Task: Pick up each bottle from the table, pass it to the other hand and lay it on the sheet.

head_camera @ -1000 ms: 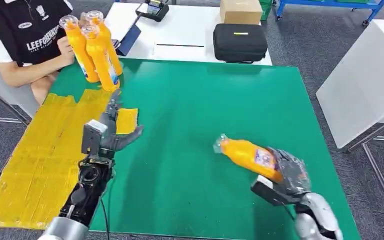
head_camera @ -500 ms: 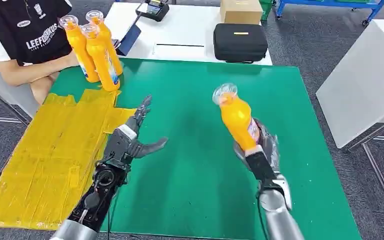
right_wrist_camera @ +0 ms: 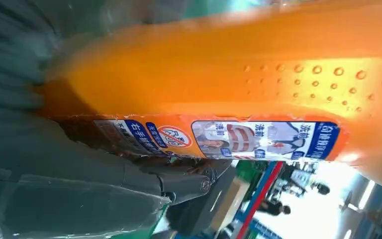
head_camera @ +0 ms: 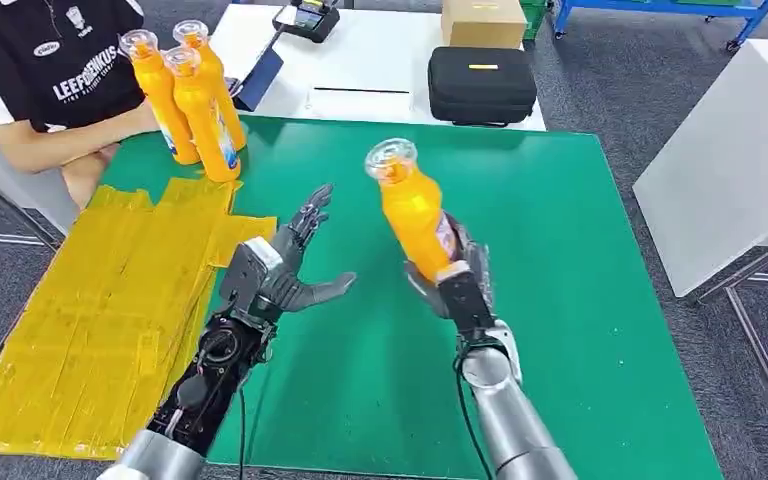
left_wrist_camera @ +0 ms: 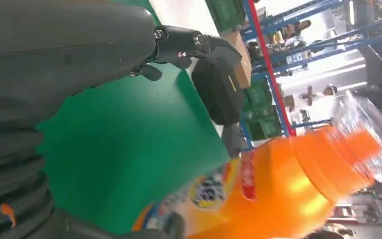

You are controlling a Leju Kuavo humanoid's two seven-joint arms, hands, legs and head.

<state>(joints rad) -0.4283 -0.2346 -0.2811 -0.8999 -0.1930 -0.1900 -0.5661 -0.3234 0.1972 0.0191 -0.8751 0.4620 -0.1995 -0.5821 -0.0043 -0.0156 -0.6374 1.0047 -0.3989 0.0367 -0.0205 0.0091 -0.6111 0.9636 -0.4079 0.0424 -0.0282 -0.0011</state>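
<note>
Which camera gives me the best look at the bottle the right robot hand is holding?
The head view: the whole bottle shows, cap up, gripped at its base by the right robot hand. The right wrist view shows a close stretch of its body and label. The left wrist view shows its neck end, blurred.

Four orange plastic bottles: three standing [head_camera: 192, 100], one held aloft [head_camera: 412, 212]. One yellow sheet [head_camera: 90, 310], one black case [head_camera: 481, 85], one cardboard box [head_camera: 482, 22].
</note>
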